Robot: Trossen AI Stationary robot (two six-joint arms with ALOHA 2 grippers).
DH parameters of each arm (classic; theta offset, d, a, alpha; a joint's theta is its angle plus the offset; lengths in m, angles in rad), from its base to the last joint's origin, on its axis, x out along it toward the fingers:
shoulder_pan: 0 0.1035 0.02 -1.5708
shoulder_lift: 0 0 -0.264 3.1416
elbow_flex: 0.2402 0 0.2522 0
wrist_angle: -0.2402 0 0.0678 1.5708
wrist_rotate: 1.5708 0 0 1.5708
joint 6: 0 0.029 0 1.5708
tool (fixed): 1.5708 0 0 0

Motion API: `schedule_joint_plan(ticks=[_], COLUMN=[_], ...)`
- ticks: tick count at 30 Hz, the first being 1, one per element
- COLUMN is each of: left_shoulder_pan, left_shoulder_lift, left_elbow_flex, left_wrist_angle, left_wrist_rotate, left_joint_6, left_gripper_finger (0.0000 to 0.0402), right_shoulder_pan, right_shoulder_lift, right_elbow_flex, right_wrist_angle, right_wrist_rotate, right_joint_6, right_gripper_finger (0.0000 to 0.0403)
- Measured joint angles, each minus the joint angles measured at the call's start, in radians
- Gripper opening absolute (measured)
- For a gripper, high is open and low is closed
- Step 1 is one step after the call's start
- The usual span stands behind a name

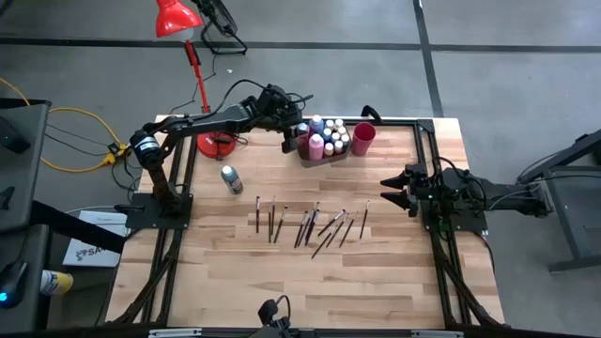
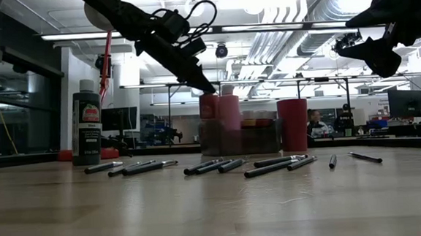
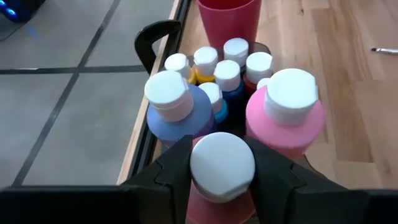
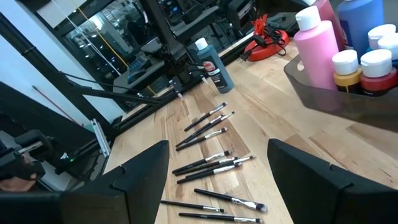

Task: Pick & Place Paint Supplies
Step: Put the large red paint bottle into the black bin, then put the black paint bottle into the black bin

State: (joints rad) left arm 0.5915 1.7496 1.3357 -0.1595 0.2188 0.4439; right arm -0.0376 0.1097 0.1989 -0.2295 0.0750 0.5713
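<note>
Near table half: bare wood. Mid-table: paintbrushes (image 1: 310,223) lie in a loose row, free space all round. Right gripper (image 1: 392,191) hovers over the right edge, fingers spread wide, empty. Far edge: grey bin (image 1: 310,155) packed with paint bottles (image 3: 286,112), red cup (image 1: 364,138) beside it. Left gripper (image 3: 222,167) releases a white-capped red bottle (image 3: 222,186) at the bin. Dark bottle (image 1: 231,178) stands alone at left.

The table (image 1: 282,272) is pale wood with a smooth, faintly glossy finish (visible grain). The bottle caps (image 3: 222,165) are matt white plastic. The bin (image 4: 323,93) is translucent grey plastic.
</note>
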Motion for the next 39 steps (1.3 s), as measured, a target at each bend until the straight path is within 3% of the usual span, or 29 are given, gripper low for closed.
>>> schedule_joint_plan(ticks=[12, 23, 39], left_shoulder_pan=[0.000, 0.024, 0.076], left_shoulder_lift=[0.002, 0.000, -0.108], left_elbow_flex=[0.001, 0.001, 0.001], left_wrist_angle=[0.000, -0.007, -0.009], left_wrist_rotate=[-0.015, -0.022, 0.023], left_joint_6=[0.045, 0.052, 0.083], left_gripper_finger=[0.0149, 0.0242, 0.0246], right_shoulder_pan=[0.000, 0.000, 0.000], right_shoulder_lift=[0.000, 0.000, 0.000], right_elbow_flex=[0.000, 0.000, 0.000], right_wrist_angle=[0.000, 0.000, 0.000], right_wrist_rotate=[0.000, 0.000, 0.000], right_joint_6=[0.000, 0.000, 0.000], right_gripper_finger=[0.0266, 0.0266, 0.0266])
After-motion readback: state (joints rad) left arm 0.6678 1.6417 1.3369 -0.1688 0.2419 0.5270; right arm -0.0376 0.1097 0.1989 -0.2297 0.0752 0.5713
